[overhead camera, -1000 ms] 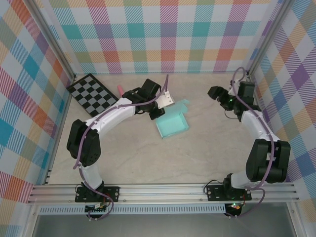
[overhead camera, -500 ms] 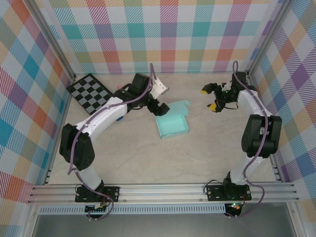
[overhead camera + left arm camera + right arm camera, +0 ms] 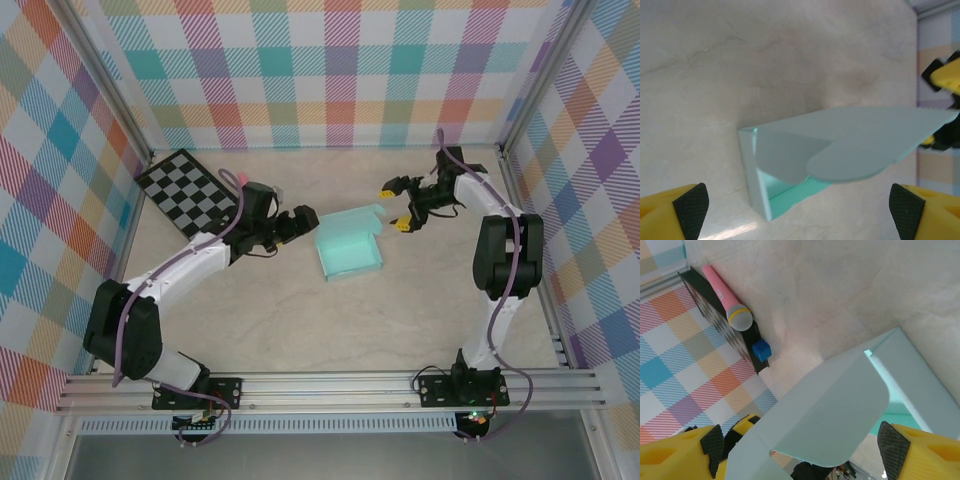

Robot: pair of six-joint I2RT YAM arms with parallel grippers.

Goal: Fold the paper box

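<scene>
The pale mint paper box (image 3: 348,250) lies mid-table, part folded, with one rounded flap (image 3: 371,212) raised at its far right corner. My left gripper (image 3: 303,222) is open just left of the box and apart from it. In the left wrist view the box (image 3: 752,170) sits ahead of the open gripper (image 3: 800,215). My right gripper (image 3: 397,206) is open to the right of the raised flap. In the right wrist view the flap (image 3: 830,410) hangs between its spread fingers (image 3: 892,445), and I cannot tell if they touch it.
A black-and-grey checkerboard (image 3: 190,190) lies at the far left with a pink microphone (image 3: 240,178) at its edge. The right wrist view shows the microphone (image 3: 727,297) and a small blue cube (image 3: 761,350) beside the board. Plaid walls enclose the table.
My left gripper opened and drew back to the left, staying at the same height beside the box. My right arm reached leftward from the right wall to the box's raised flap.
</scene>
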